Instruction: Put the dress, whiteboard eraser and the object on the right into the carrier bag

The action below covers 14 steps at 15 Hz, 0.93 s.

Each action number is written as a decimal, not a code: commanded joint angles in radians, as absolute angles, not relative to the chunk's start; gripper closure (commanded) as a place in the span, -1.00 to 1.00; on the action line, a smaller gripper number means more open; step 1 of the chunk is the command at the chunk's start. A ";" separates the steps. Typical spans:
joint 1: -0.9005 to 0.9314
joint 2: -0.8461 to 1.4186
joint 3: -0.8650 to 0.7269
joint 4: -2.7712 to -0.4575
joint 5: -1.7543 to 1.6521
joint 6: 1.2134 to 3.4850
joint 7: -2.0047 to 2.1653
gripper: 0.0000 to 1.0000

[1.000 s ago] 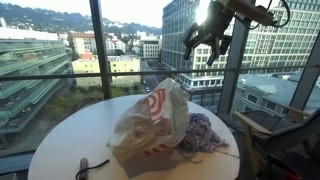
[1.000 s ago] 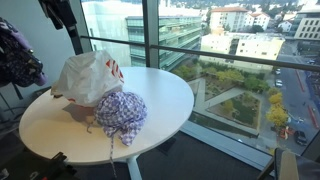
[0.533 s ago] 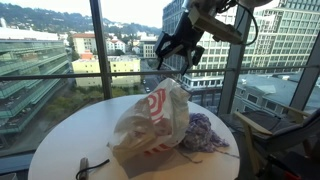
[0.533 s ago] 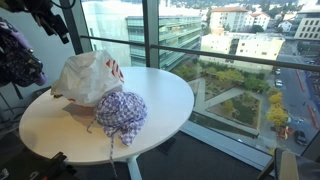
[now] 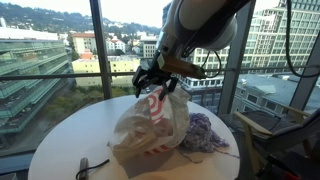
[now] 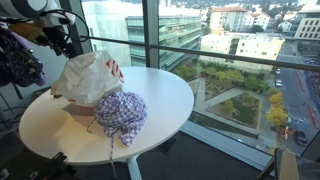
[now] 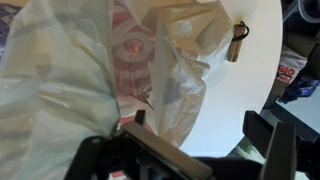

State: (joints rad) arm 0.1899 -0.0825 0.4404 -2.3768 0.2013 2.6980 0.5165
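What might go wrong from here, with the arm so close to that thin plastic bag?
1. The open end effector hovers at the top of the carrier bag. The thin plastic may crumple or slide instead of being gripped cleanly.
2. The dress lies against the bag, near the edge of the table. Dragging the bag could push the dress off.
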 commanded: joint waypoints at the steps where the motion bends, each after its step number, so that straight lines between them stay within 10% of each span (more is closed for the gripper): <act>1: 0.234 0.070 0.390 -2.298 0.202 2.749 0.502 -1.00; 5: 0.264 0.167 0.351 -2.266 0.222 2.741 0.456 -1.00; 6: 0.269 0.187 0.349 -2.254 0.232 2.738 0.434 -0.50; 14: 0.387 0.208 0.269 -2.176 -0.006 2.676 0.487 0.59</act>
State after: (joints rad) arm 0.3156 0.2117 0.3339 -2.2250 0.1434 2.7237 0.4367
